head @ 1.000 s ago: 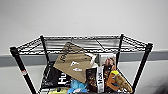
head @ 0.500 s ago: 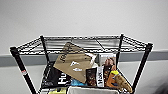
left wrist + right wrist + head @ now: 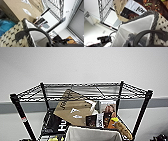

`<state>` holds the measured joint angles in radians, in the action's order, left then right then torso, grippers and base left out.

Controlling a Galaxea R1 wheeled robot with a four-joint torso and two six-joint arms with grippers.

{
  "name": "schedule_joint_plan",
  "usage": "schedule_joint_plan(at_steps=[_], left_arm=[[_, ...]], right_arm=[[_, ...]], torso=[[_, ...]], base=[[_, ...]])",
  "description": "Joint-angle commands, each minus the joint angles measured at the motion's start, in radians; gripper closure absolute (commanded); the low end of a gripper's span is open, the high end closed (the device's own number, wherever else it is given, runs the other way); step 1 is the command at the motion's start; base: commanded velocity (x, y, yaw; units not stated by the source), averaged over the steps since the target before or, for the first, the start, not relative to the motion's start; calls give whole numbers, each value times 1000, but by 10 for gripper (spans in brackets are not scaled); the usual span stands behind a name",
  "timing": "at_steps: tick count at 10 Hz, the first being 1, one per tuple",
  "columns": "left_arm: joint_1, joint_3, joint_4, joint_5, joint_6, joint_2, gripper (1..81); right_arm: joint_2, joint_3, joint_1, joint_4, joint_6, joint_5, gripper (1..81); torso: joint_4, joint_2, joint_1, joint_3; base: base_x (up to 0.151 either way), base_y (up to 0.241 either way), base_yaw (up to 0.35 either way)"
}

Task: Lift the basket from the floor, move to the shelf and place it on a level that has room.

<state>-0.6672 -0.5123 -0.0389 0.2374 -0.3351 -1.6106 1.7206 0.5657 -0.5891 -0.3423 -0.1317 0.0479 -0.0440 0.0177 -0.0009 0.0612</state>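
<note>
Basket, cream woven wicker with dark braided rim and white cloth lining (image 3: pixel 93 134), is seen raised in front of the tall black wire rack (image 3: pixel 17 109), low in the head view and below the uppermost wire-grid tier (image 3: pixel 82 89). Both wrists are held close against the basket's ends, a dark loop handle (image 3: pixel 37 31) arching large in the left wrist view. Both grippers are clenched on the basket's handles. A tan cardboard sheet (image 3: pixel 73 109) is leaned on the tier below; white letters "HU" are read on a black box (image 3: pixel 56 124).
</note>
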Motion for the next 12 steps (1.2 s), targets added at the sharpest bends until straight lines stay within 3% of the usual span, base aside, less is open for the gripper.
schedule_joint_plan(at_steps=[1, 4, 12], left_arm=[[188, 106, 63, 13, 8, 62, 811], [290, 150, 119, -15, 7, 119, 811], [737, 159, 404, -254, -33, 162, 811]], right_arm=[[-68, -93, 197, -72, 14, -31, 811], [-91, -120, 270, -118, 14, -33, 811], [-158, -133, 611, -345, 14, -186, 811]], torso=[[0, 0, 1, 0], [0, 0, 1, 0], [0, 0, 1, 0]], base=[[0, 0, 0], [0, 0, 0], [0, 0, 0]])
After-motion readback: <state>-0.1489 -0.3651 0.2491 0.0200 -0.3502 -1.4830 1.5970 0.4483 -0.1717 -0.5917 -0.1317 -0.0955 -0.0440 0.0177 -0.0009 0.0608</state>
